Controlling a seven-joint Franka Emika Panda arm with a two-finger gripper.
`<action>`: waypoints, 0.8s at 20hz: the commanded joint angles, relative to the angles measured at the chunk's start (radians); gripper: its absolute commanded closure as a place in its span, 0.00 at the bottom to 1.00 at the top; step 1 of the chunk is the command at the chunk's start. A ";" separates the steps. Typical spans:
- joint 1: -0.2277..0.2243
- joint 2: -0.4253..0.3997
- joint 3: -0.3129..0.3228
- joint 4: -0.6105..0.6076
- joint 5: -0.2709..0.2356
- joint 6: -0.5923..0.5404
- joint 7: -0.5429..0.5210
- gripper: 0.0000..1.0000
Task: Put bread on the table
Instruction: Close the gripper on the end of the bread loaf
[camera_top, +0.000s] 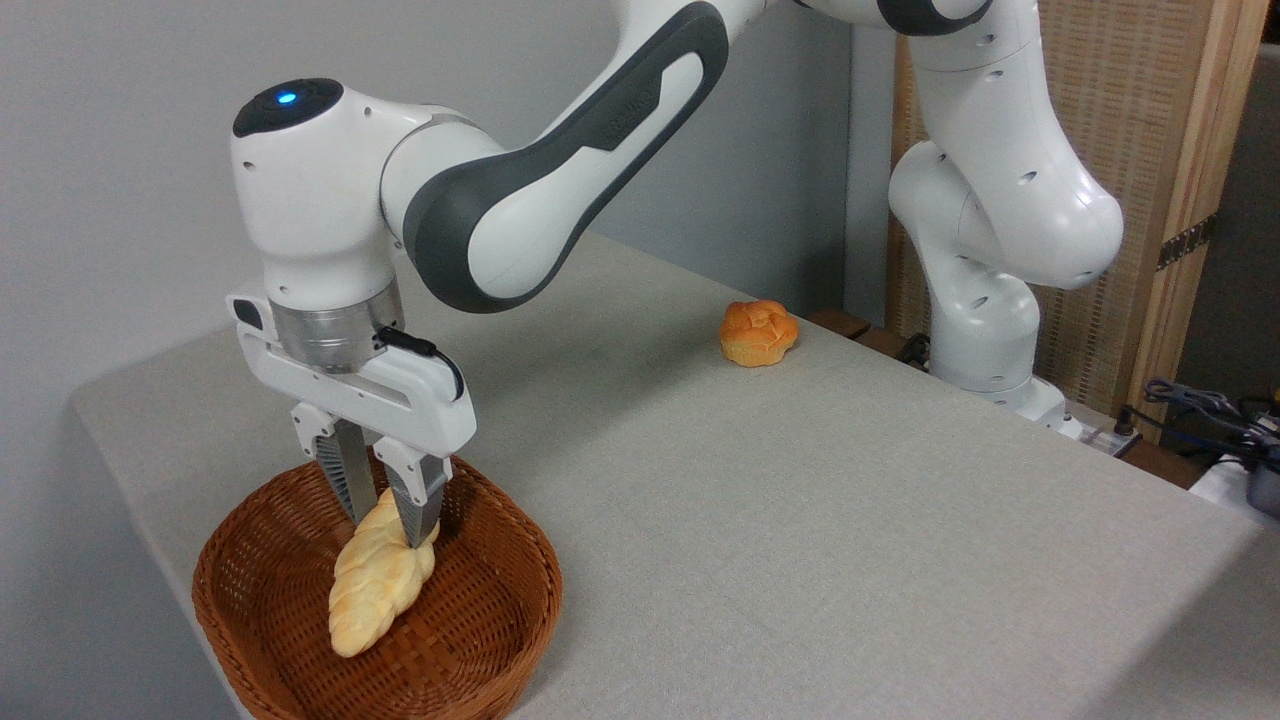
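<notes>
Camera: hand (388, 525) clamped on the bread's (380, 580) upper end, over the basket (480, 620).

Both ribbed fingers pinch the top tip of the loaf, its lower point down in the basket, whether touching the weave I cannot tell. Bread is pale golden, braided, pointed; basket brown wicker, rounded; counter (800, 520) grey-beige, fabric-like. A round orange bun (758, 333) sits well apart.
</notes>
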 joint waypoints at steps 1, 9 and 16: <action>-0.003 -0.004 0.007 0.007 0.010 0.016 0.001 0.75; -0.003 -0.009 0.010 0.007 0.012 0.013 0.001 0.80; 0.002 -0.026 0.019 0.009 0.010 0.013 -0.002 0.79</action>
